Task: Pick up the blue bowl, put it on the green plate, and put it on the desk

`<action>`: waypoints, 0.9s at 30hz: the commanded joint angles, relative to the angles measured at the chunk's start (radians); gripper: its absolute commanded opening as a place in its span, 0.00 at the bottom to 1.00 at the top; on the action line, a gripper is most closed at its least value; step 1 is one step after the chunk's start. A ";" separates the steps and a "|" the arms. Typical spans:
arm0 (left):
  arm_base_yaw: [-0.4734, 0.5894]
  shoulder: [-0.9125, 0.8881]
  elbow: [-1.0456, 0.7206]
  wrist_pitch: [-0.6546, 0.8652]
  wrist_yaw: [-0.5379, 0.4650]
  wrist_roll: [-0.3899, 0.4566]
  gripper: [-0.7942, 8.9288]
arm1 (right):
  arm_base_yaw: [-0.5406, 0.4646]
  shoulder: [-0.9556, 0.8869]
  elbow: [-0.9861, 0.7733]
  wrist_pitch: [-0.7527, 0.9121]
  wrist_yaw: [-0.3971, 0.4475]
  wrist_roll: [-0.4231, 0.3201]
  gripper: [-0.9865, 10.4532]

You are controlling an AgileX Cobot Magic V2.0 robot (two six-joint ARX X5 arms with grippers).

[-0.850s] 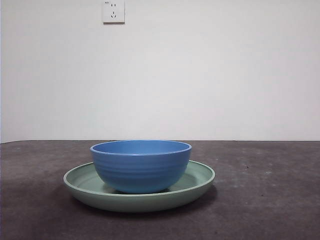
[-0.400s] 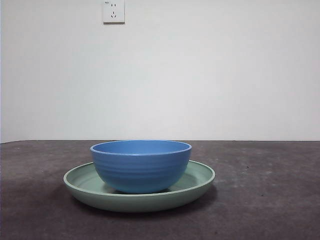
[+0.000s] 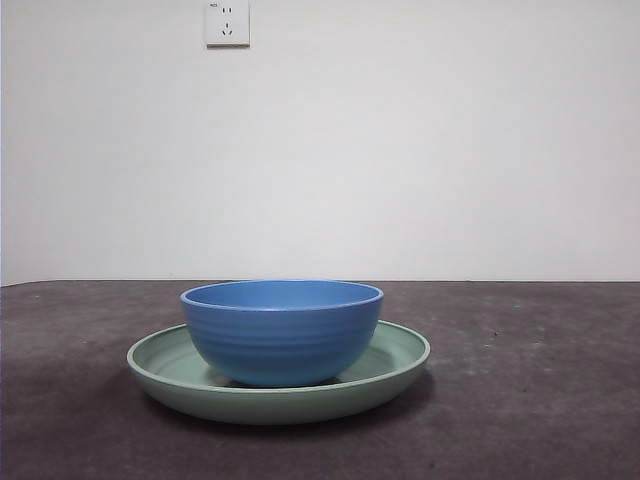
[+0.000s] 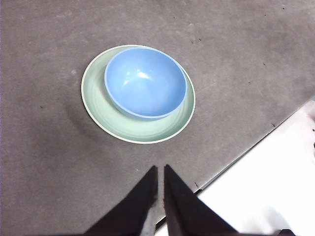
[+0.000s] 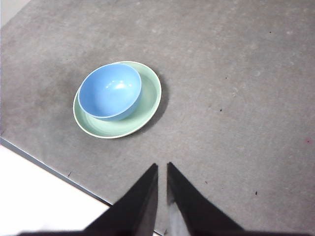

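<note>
Front view: blue bowl (image 3: 282,332) upright inside green plate (image 3: 400,362), roughly centred side to side, on desk (image 3: 540,400). My left gripper (image 4: 160,173), right gripper (image 5: 162,169): both high above, jaws nearly closed, empty.

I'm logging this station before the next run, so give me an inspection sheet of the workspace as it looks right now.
Surface: desk, dark grey-brown, speckled and scuffed.
Job's things: blue bowl sits upright, empty, in the green plate, which lies flat on the desk.
Clutter: nothing seen.
Grippers: left gripper and right gripper both hang high above the desk, apart from the dishes, jaws nearly together, holding nothing.
Cables: nothing seen.
Surroundings: plain pale wall with a wall socket; pale floor past the desk edge.
</note>
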 commanded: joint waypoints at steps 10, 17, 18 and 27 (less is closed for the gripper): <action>0.040 -0.035 0.011 0.014 0.002 -0.002 0.10 | 0.007 0.003 0.010 0.009 0.004 -0.005 0.11; 0.263 -0.113 0.008 0.018 0.001 0.008 0.10 | 0.007 0.003 0.010 0.009 0.004 -0.005 0.11; 0.296 -0.129 0.003 0.026 0.000 0.041 0.10 | 0.007 0.003 0.010 0.009 0.004 -0.005 0.11; 0.529 -0.333 -0.267 0.412 0.000 0.227 0.10 | 0.007 0.003 0.010 0.009 0.004 -0.005 0.11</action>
